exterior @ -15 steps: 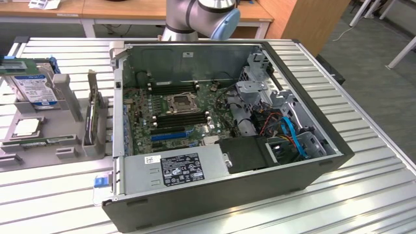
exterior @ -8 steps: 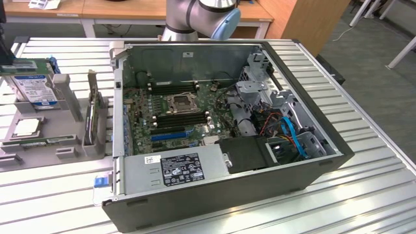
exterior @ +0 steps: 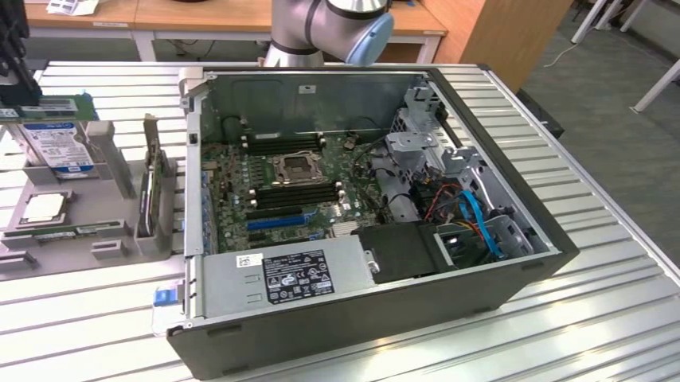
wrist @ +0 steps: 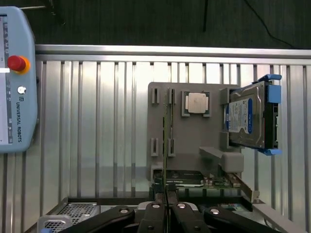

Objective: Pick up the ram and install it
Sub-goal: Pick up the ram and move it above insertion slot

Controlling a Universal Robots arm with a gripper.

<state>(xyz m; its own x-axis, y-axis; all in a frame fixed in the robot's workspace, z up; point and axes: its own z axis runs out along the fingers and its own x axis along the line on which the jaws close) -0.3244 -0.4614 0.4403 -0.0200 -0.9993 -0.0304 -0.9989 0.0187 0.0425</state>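
Exterior view first. My gripper (exterior: 19,89) is in the upper left corner of the frame, clamped on the ram (exterior: 53,107). That's one stick, hanging above the hard drive (exterior: 56,143) on the grey fixture (exterior: 64,219). Its long axis runs left-right across the picture.

The open case (exterior: 318,334) sits mid-frame. So the motherboard (exterior: 351,151) and its memory slots (exterior: 298,191) are on the exterior view's right of my gripper, lower in the frame and well apart from the stick. The slots run left-right too, so I'd judge stick and slots roughly parallel.

The slots come in two banks, one on each side of the CPU socket (exterior: 292,167). I can't count the single slots with any confidence.

The rest:
- one arm
- one case
- one hard drive
- one expansion card (exterior: 154,187) standing on edge
- one loose processor (exterior: 44,207)
- a thin green strip (exterior: 80,231) low on the fixture (no idea if that's a second stick)

Wrist view: gripper (wrist: 165,209) pinched tight on the ram (wrist: 165,145). I see the stick edge-on, as a thin line running straight out from between the fingers, with the fixture (wrist: 194,141) below it. The processor (wrist: 197,103) sits just beside that line and the hard drive (wrist: 245,116) is beyond the processor. There's also one teach pendant (wrist: 14,97) on the slatted table (wrist: 97,121), well apart from the fixture.
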